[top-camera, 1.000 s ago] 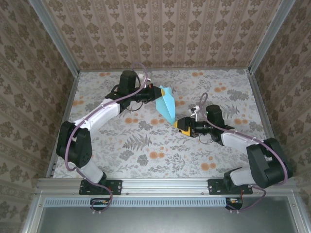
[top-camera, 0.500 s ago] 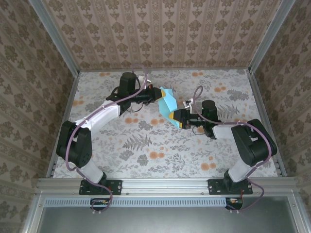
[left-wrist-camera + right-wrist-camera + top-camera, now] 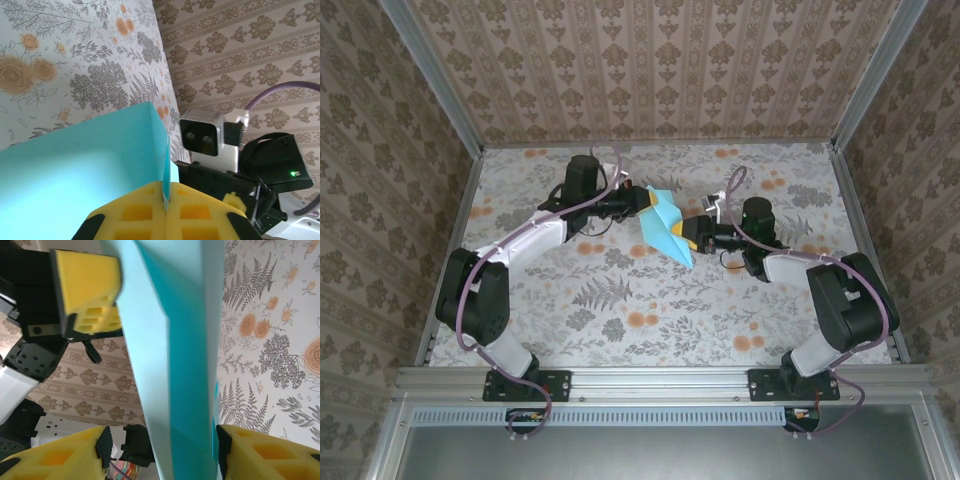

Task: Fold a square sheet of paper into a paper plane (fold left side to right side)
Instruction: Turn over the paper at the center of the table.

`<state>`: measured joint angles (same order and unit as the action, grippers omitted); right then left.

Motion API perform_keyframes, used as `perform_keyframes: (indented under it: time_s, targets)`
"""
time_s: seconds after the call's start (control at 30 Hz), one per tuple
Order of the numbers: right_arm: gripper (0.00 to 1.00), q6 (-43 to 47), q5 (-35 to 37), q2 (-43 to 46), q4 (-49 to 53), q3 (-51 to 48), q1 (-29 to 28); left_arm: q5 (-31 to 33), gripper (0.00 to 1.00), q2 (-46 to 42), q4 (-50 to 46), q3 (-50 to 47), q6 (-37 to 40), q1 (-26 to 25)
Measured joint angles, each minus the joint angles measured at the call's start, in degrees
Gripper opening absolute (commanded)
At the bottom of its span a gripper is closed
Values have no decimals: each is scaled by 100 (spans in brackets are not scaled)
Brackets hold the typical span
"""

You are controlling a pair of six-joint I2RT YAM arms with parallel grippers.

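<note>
Seen from above, two robot arms met over the far middle of a floral table (image 3: 620, 300) enclosed by patterned walls (image 3: 660, 70). Between them a folded light blue paper (image 3: 666, 226) was held up off the table. It was a long pointed shape slanting from far left to near right, with its tip toward the near side.

The left gripper (image 3: 642, 203) was at the paper's far left end. In the left wrist view its yellow fingers (image 3: 200, 220) were pressed together, pinching a thin edge of the paper, and the rest of the sheet spread away from them as a flat blue face. Just past the paper sat the white camera box (image 3: 207, 137) on the right arm's wrist.

The right gripper (image 3: 691, 236) was at the paper's near right edge. In the right wrist view its yellow fingers (image 3: 55, 460) were spread wide, and the paper ran up between them as a broad creased band. The band lay close against one finger, though whether it touched could not be told, and a clear gap separated it from the other finger
</note>
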<state>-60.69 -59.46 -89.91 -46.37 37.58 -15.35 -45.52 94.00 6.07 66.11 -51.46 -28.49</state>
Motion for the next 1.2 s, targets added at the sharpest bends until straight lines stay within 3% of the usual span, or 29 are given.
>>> perform_keyframes:
  time_s: [0.33, 0.47, 0.53, 0.7, 0.97, 1.2]
  targets:
    - [36, 210, -17, 160, 361, 42, 0, 0, 0, 0, 15, -186, 0, 4]
    - [27, 358, -15, 203, 629, 72, 11, -15, 7, -2, 35, -197, 0, 9]
    - [21, 442, -15, 258, 793, 76, 11, -15, 13, 0, 28, -201, 2, 9]
    - [20, 876, 28, 452, 1532, 181, 11, 44, 41, -122, -195, -249, 153, 46]
    - [12, 2173, 457, 861, 3683, 691, 9, 573, 57, -1029, -1106, -422, 813, 424]
    - [7, 3495, 2063, 1113, 6111, 1812, -468, 1314, 70, -1952, -1580, -551, 1362, 577]
